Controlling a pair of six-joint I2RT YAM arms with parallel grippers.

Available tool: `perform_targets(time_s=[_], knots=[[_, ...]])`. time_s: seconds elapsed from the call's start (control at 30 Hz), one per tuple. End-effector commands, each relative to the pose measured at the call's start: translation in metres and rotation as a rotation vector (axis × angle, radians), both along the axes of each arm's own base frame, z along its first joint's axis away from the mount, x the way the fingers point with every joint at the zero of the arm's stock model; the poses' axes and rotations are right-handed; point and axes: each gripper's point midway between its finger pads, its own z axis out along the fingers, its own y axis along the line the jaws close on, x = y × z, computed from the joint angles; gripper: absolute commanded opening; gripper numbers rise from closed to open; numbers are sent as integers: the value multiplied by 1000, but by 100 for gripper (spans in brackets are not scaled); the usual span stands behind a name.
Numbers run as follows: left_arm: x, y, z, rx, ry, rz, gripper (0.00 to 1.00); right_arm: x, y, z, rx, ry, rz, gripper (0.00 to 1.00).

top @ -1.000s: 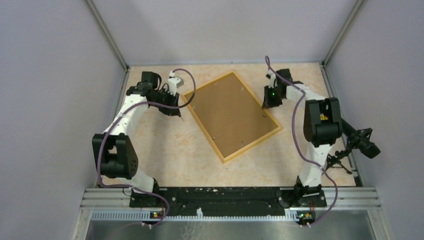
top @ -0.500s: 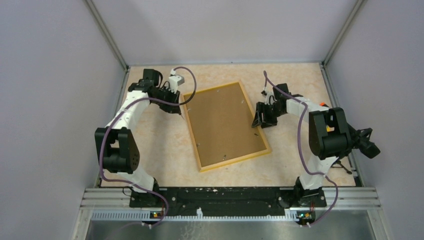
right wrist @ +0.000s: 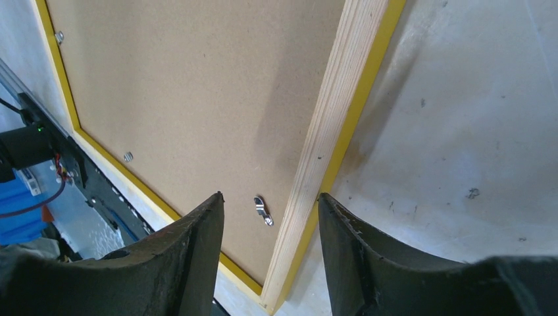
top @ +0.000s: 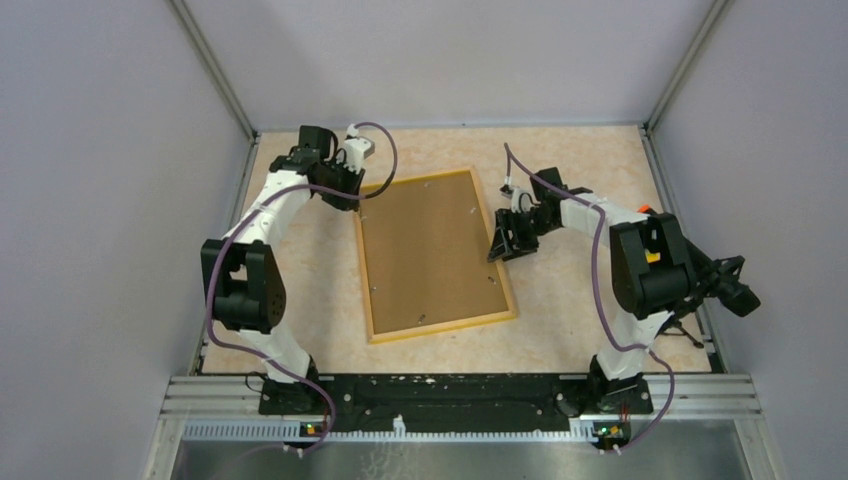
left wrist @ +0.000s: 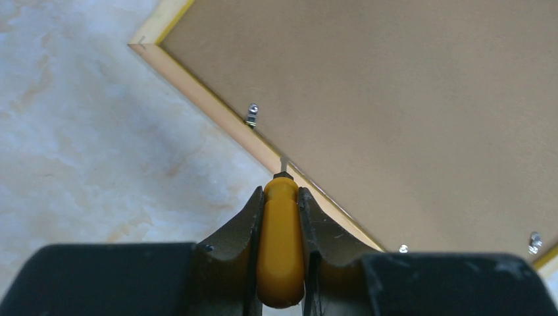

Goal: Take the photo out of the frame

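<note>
The frame (top: 430,255) lies face down in the middle of the table (top: 580,300). Its brown back panel (top: 425,240) faces up, and its long sides run roughly from the table's far edge toward the near edge, slightly skewed.

The left gripper (top: 347,192) sits at the frame's far left corner. It is pinched on a yellow-handled tool (left wrist: 281,250), with the fingers pressed against both sides of the handle. The tool's thin metal tip (left wrist: 283,162) touches the pale wooden rim (left wrist: 217,115), just beside a small metal clip (left wrist: 252,115) screwed to the back.

The right gripper (top: 503,246) hangs over the frame's right long side, about halfway along it. Its fingers (right wrist: 197,257) are spread apart and hold nothing. One finger stands over the back panel and the other over the bare table, so the wooden rim passes between them. Another clip (right wrist: 262,209) lies on the panel between the fingers, just inside the rim.

The top view gives the whole frame and both arms, but neither the tool nor the clips can be made out clearly there. The left wrist view shows the grip on the tool and the tip meeting the rim. The right wrist view shows the bright yellow front border (right wrist: 365,105) peeking out below the wood, and scuff marks on the table beside it.
</note>
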Motion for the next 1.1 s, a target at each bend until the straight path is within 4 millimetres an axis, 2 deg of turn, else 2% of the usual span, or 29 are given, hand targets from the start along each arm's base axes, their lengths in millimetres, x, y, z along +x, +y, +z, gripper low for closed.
perform_targets(time_s=[0.0,0.43,0.7,1.07], knots=[[33,10,17,61,-121,59,0,21,6,26,26,-128,31,55],[52,-3,2,73,-116,35,0,31,-4,24,-42,-188,18,74],[59,-3,-13,107,-100,32,0,27,-9,17,-68,-174,13,75],[50,1,-28,168,-67,7,0,23,-10,5,-79,-137,16,73]])
